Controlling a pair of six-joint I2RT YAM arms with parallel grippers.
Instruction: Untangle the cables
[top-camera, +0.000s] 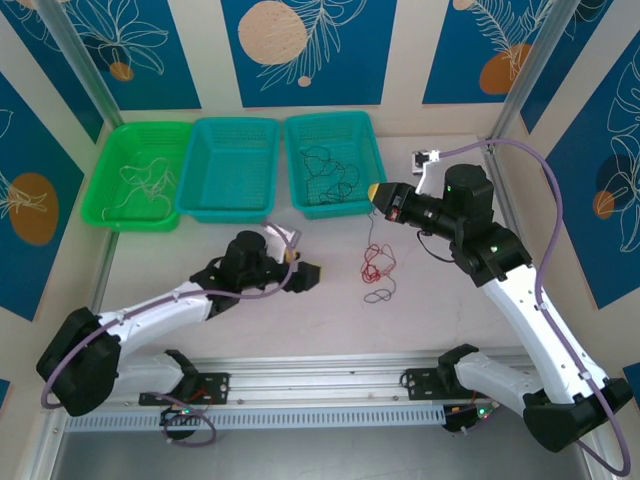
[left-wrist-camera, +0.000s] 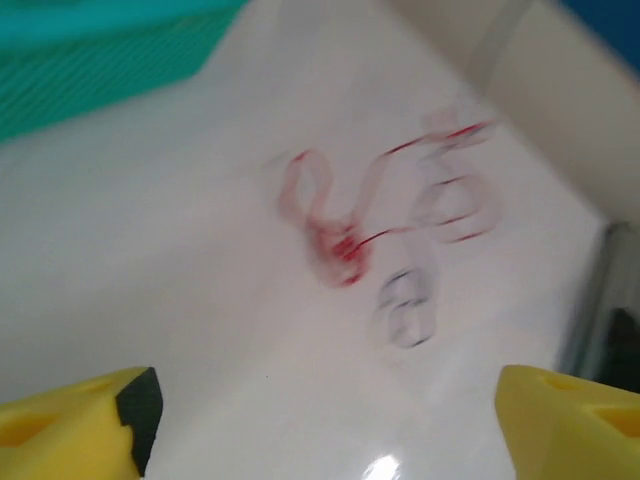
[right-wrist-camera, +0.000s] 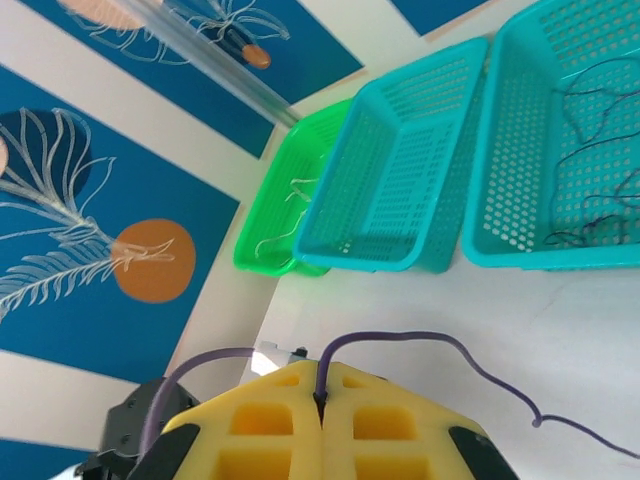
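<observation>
Right claw (right-wrist-camera: 320, 388), shut on a dark cable (right-wrist-camera: 470, 360), is pictured above the red cable (top-camera: 378, 265) tangled on the worktop (top-camera: 300, 320). Left claw (left-wrist-camera: 325, 405) is held wide open and empty beside it. Separation is judged under way; the red strand must next be pinned.

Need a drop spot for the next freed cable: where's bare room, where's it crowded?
Free: the middle basket; table strip between green basket and left arm; table between tangle and near rail. Crowded: around that tangle, between left end effector, open, and right end effector, shut on a dark cable.
</observation>
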